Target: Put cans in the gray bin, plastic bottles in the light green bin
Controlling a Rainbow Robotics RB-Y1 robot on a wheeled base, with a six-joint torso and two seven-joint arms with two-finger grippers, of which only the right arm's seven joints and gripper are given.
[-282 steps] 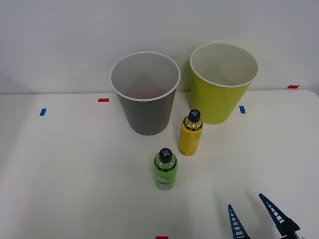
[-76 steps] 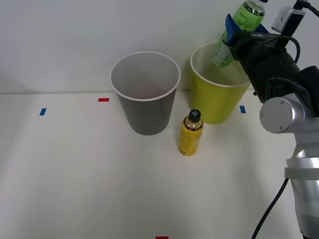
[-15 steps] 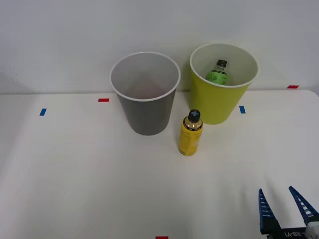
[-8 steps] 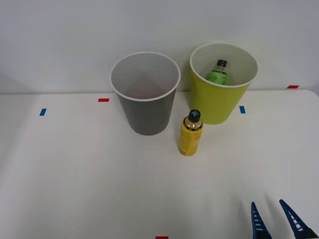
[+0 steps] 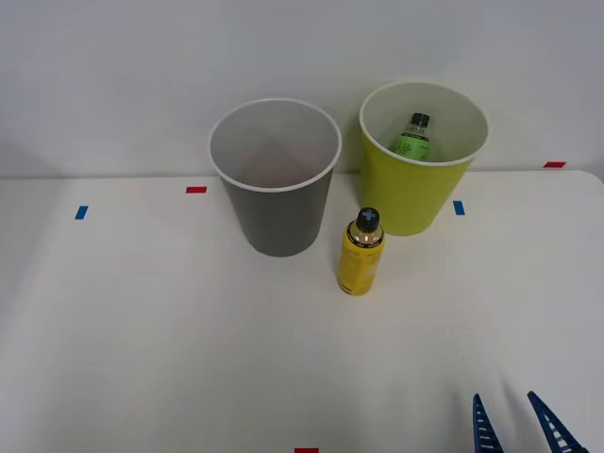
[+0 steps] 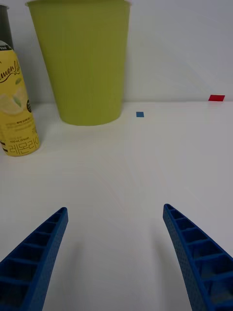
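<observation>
While the right gripper's point(image 5: 517, 427) jaws hang released, a plastic bottle point(image 5: 412, 138) stands inside the light green bin point(image 5: 415, 198).

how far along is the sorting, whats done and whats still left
Done: the green bottle sits inside the light green bin. In hand: nothing; the right gripper is open and empty, low over the table's near edge. Left: the yellow bottle stands on the table, and the gray bin looks empty.

Lab — tape-marked (red, blue) table point(image 5: 142, 359)
</observation>
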